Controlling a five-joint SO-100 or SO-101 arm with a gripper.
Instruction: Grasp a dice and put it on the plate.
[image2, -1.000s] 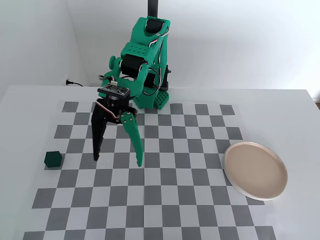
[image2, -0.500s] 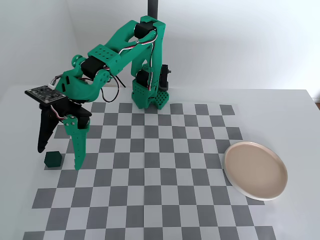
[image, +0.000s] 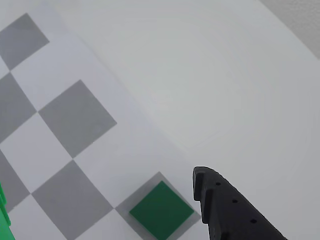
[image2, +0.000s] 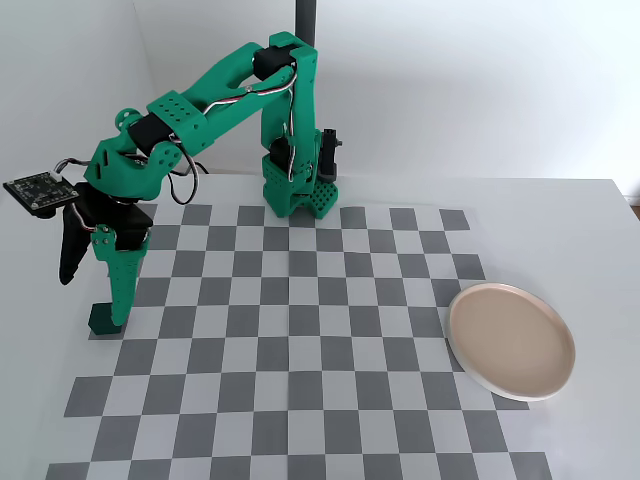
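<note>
The green arm (image2: 215, 100) reaches far out from its base to the left side of the fixed view and bends down at the wrist. The hand (image2: 93, 297) points down at the worktop (image2: 580, 210), and its two fingers are spread apart. The black finger (image2: 70, 255) is on the left and stops higher up. The green finger (image2: 120, 280) is on the right and reaches lower, in front of the dice (image2: 99, 321), hiding part of it. The hand holds nothing. The dice sits on the left edge of the checkered mat (image2: 330, 340). In the wrist view the dice (image: 161, 210) lies flat on a gray square, just beside the black finger (image: 230, 210), and it is hard to tell if they touch. The plate (image2: 511, 341) is empty and rests well apart, at the right edge of the mat.
</note>
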